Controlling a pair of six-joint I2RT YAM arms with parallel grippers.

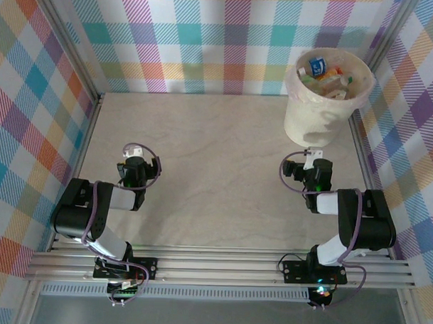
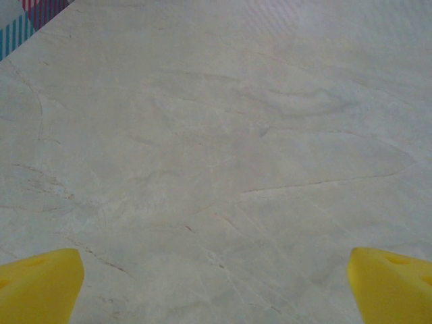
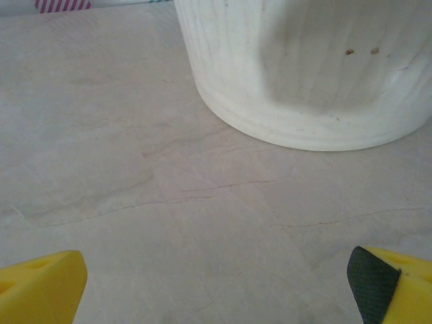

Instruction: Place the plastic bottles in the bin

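Your plastic bottles (image 1: pixel 325 72) lie heaped inside the bin (image 1: pixel 314 119), which stands in the far right corner of the table (image 1: pixel 216 176), close against the plaid walls (image 1: pixel 206 41). Among them you can make out a blue label and some orange and green, but the single bottles are too small to tell apart. Your left gripper (image 2: pixel 216 283) hangs over bare tabletop on the left side, well apart from the bin. Its yellow fingertips (image 2: pixel 40 283) sit at the two lower corners of the wrist view, spread wide with nothing between them. Your right gripper (image 3: pixel 216 283) is just in front of the bin, facing its lower wall, which rises near ahead in the right wrist view. Its jaws are likewise wide apart and hold nothing, and a dark pad shows on the right-hand fingertip.
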